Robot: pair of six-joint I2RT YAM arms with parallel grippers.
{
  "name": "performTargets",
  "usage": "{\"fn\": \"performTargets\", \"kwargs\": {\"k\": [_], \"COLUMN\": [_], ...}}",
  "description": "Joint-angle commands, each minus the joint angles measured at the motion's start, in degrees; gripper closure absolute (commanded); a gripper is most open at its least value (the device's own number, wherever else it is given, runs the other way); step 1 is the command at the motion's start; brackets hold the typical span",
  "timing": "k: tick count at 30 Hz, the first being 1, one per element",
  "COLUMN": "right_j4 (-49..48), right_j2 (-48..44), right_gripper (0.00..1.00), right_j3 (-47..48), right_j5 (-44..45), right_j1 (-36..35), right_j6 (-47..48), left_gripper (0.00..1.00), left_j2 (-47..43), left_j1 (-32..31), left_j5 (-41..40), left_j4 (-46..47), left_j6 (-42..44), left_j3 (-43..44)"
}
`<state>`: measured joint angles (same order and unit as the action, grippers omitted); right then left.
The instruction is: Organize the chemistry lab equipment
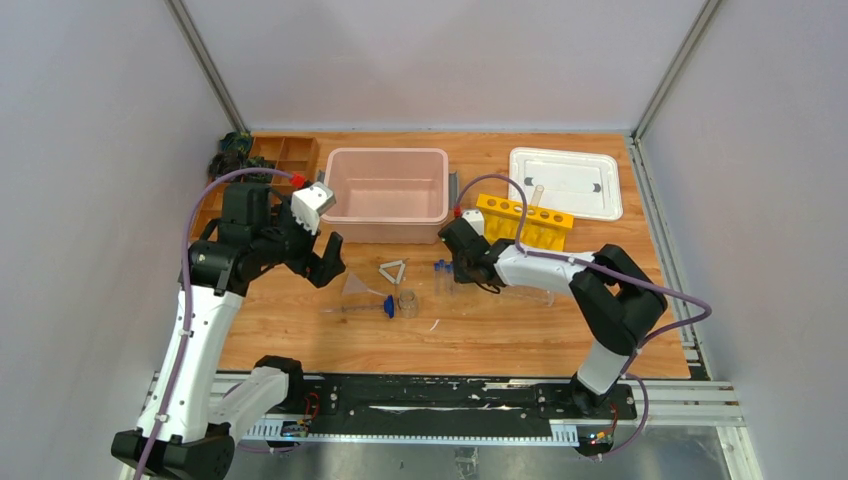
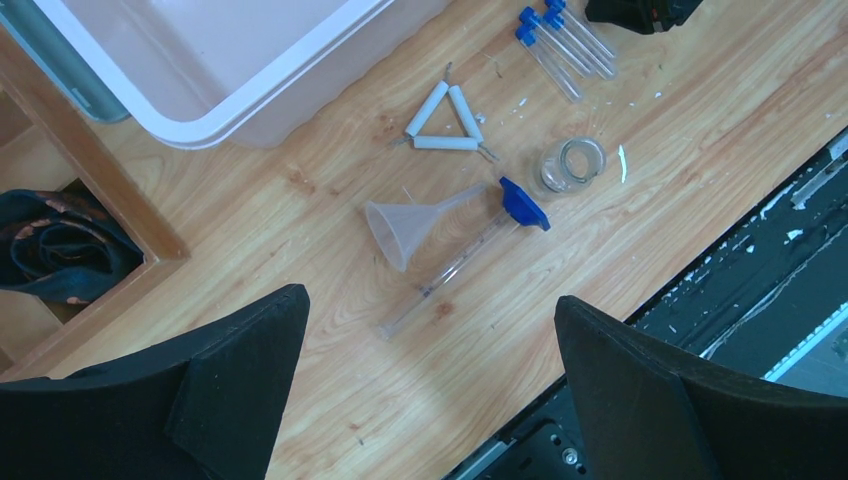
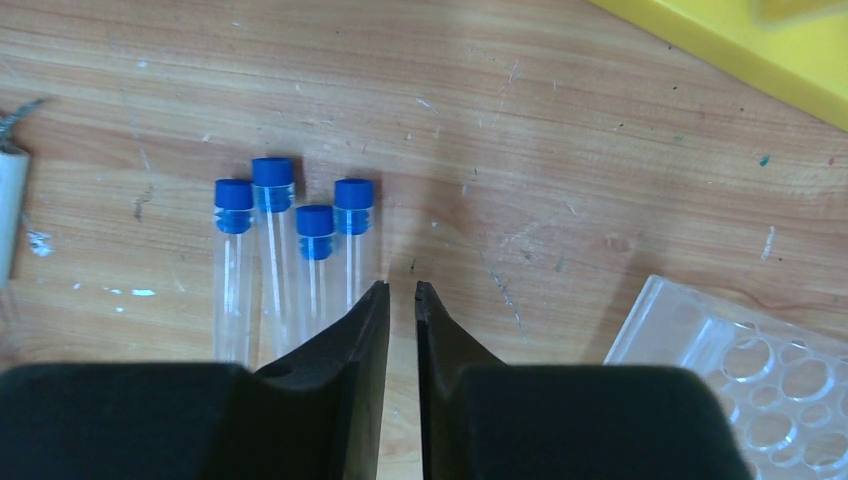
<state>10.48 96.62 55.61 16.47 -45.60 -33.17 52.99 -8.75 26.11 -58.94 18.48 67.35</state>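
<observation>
Several clear blue-capped vials (image 3: pixel 272 250) lie side by side on the wood, caps pointing away. My right gripper (image 3: pixel 402 290) sits low just right of them, its jaws drawn to a narrow slit with only bare wood between. Its left finger overlaps the nearest vial. The clear vial tray (image 3: pixel 740 380) lies to its right and the yellow holed rack (image 3: pixel 760 50) beyond. My left gripper (image 2: pixel 430 320) hangs wide open and empty above the clear funnel (image 2: pixel 400 228), the glass tube (image 2: pixel 450 275) with its blue end, the tiny beaker (image 2: pixel 572 165) and the pale triangle (image 2: pixel 444 120).
A pink bin (image 1: pixel 385 190) stands at the back centre, with a white lid (image 1: pixel 565 182) at the back right. The brown wooden compartment tray (image 1: pixel 285 155) of dark parts sits at the back left. The black base rail (image 1: pixel 430 395) runs along the near edge.
</observation>
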Motion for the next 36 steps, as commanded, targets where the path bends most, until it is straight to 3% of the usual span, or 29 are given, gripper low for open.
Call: {"fn": "performTargets", "kwargs": {"k": [1, 6, 13, 18, 36], "right_j4": [-0.43, 1.29, 2.69, 1.64, 1.65], "right_j2": [1.96, 0.07, -5.27, -3.14, 0.75], "right_gripper": [0.76, 0.69, 0.70, 0.70, 0.72], "right_j3": [-0.28, 0.37, 0.74, 2.14, 0.38], "right_j5": [0.19, 2.18, 1.53, -2.13, 1.44], "right_j1": [0.45, 0.35, 0.00, -0.47, -0.19], "right_j6": [-0.19, -0.65, -1.55, -2.62, -0.33], "left_gripper": [0.00, 0.00, 0.00, 0.00, 0.00], "left_j2": [-0.32, -0.50, -1.16, -1.15, -1.56], "left_j1": [-0.21, -0.21, -0.21, -0.21, -0.21], "left_j5": [0.61, 0.52, 0.78, 0.35, 0.78], "left_j4": [-0.62, -1.00, -1.00, -1.04, -1.44], "left_j6": [0.47, 1.01, 1.73, 2.05, 1.23], "left_j3": [2.06, 2.26, 2.40, 2.47, 3.51]}}
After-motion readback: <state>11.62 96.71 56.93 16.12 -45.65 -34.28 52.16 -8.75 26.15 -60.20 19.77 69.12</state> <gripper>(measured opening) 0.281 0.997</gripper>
